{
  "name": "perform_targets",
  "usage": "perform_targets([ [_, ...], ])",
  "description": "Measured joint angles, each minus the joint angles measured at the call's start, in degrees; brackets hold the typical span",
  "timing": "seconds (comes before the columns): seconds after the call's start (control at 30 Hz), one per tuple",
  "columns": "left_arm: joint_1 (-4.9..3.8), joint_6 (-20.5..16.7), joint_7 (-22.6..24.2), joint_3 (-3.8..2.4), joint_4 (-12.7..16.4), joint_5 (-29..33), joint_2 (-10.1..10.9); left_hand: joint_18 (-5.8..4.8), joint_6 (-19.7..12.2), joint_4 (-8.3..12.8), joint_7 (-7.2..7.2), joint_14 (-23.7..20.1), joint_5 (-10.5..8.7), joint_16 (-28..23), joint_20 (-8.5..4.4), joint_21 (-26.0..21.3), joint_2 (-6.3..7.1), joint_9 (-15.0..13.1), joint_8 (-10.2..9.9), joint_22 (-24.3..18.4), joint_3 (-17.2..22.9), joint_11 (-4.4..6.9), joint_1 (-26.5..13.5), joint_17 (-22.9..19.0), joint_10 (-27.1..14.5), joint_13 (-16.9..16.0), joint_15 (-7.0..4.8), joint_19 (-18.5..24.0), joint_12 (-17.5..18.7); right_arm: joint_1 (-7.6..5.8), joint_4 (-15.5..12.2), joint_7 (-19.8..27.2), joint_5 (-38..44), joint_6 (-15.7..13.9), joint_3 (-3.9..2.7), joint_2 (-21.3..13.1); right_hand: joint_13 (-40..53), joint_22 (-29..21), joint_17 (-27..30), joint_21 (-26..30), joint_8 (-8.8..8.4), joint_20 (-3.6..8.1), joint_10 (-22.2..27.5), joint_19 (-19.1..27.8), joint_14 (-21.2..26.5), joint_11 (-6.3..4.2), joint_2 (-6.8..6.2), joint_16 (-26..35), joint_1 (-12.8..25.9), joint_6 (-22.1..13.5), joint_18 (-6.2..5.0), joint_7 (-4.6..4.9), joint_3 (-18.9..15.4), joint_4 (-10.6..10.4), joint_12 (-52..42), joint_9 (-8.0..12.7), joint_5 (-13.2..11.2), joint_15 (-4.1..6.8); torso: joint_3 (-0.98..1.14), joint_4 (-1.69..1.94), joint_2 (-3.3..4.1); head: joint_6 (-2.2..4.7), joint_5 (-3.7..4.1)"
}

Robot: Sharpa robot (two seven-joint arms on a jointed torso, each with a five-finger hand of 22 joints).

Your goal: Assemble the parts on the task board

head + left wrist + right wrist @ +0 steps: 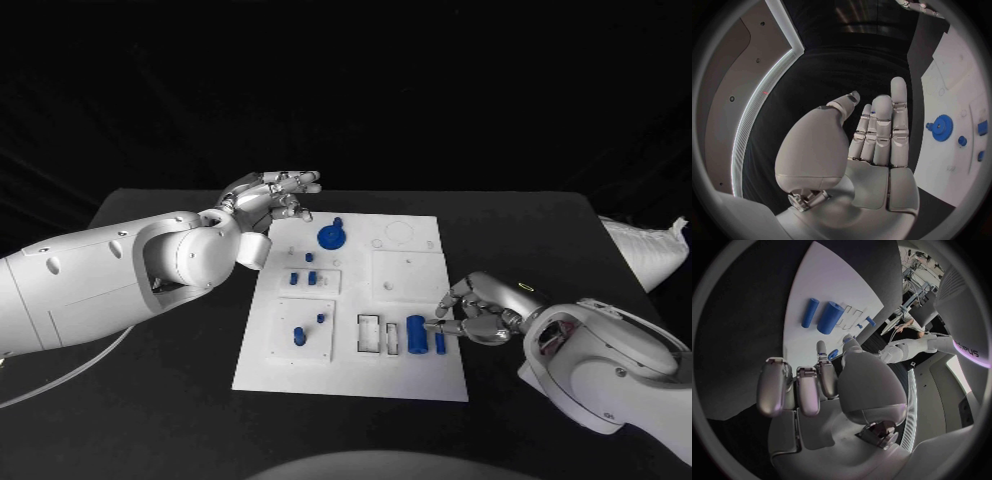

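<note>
Hovering my left hand (271, 195) just off the far left corner of the task board (356, 375), I keep its fingers (879, 127) straight and close together, holding nothing. My right hand (479, 312) sits at the board's right edge — its fingers (801, 387) curled in, and I cannot tell whether they pinch anything. Just beside them two blue cylinders (417, 334) lie side by side on the board, the thicker one nearer the slotted recess. A blue gear (333, 237) stands near the far left corner, and small blue pegs (300, 335) dot the left-hand panels — all on the black worktop (144, 420).
</note>
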State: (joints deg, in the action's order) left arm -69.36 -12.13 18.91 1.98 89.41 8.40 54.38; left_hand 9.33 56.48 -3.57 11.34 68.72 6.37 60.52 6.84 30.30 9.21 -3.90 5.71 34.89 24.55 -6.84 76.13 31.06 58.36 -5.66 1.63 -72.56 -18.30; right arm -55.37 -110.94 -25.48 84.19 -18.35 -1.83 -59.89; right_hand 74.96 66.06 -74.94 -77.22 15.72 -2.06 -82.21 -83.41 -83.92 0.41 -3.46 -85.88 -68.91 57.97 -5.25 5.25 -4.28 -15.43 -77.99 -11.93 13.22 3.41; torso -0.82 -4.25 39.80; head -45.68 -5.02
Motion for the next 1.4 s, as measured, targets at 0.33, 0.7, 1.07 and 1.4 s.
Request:
perform_targets([
  [0.33, 0.03, 0.02, 0.00, 0.02, -0.02, 0.00, 0.13, 0.01, 0.00, 0.00, 0.00, 0.00, 0.00, 0.00, 0.00, 0.00, 0.00, 0.00, 0.00, 0.00, 0.00, 0.00, 0.00, 0.00, 0.00, 0.00, 0.00, 0.00, 0.00, 0.87, 1.21, -4.31, 3.83, 1.19, 0.03, 2.62, 0.00, 0.27, 0.00, -0.02, 0.44, 0.00, -0.11, 0.00, 0.00, 0.11, 0.00, -0.03, 0.00, -0.48, -0.01, 0.06, -0.63, -0.63, 0.00, -0.69, 0.43, 0.00, -0.04, 0.04, 0.01, -0.42, -0.05],
  [0.7, 0.03, 0.07, -0.04, 0.03, -0.03, 0.00, 0.19, 0.00, 0.00, 0.00, 0.00, -0.20, 0.00, 0.00, 0.00, -0.24, 0.00, 0.00, 0.00, -0.06, 0.00, 0.00, 0.00, -0.13, 0.00, -0.07, 0.20, 0.00, 0.00, 2.06, 2.28, -5.63, 5.43, 2.46, 0.03, 4.91, -0.01, 0.46, 0.01, -0.22, 0.89, 0.00, -0.16, 0.01, 0.00, 0.17, 0.23, -0.25, -0.24, -0.58, -0.01, -0.03, -0.93, -0.93, -0.23, -0.93, 0.76, 0.00, -0.20, 0.37, 0.08, -0.54, 0.11],
  [1.07, 0.04, 0.16, -0.09, 0.04, -0.03, 0.00, 0.28, 0.00, 0.00, 0.00, 0.00, -0.20, 0.00, 0.00, 0.00, -0.23, 0.00, 0.00, 0.00, -0.06, 0.00, 0.00, 0.00, -0.13, 0.00, -0.06, 0.20, 0.00, 0.00, 2.51, 4.70, -6.35, 6.83, 3.97, -0.18, 7.10, -0.02, 0.60, 0.02, -0.21, 1.36, 0.00, -0.16, 0.01, 0.00, 0.17, 0.63, -0.24, 0.13, -0.65, -0.01, 0.07, -1.09, -1.09, -0.22, -1.61, 0.76, -0.01, -0.48, 0.98, 0.26, -0.49, 0.55],
  [1.4, 0.04, 0.27, -0.17, 0.04, 0.01, 0.00, 0.40, 0.00, 0.00, 0.00, 0.00, -0.20, 0.00, 0.00, 0.00, -0.23, 0.00, 0.00, 0.00, -0.05, 0.00, 0.00, 0.00, -0.13, 0.00, -0.06, 0.20, 0.00, 0.00, 2.76, 6.63, -6.49, 8.57, 3.80, -0.78, 9.69, -0.03, 0.91, 0.03, -0.44, 2.25, 0.00, -0.15, 0.01, 0.00, 0.17, 2.41, -0.23, -1.73, -1.17, -0.02, 0.18, -1.32, -0.66, -0.22, -2.61, 1.79, -0.01, -0.65, 1.49, 0.36, -0.40, 0.90],
])
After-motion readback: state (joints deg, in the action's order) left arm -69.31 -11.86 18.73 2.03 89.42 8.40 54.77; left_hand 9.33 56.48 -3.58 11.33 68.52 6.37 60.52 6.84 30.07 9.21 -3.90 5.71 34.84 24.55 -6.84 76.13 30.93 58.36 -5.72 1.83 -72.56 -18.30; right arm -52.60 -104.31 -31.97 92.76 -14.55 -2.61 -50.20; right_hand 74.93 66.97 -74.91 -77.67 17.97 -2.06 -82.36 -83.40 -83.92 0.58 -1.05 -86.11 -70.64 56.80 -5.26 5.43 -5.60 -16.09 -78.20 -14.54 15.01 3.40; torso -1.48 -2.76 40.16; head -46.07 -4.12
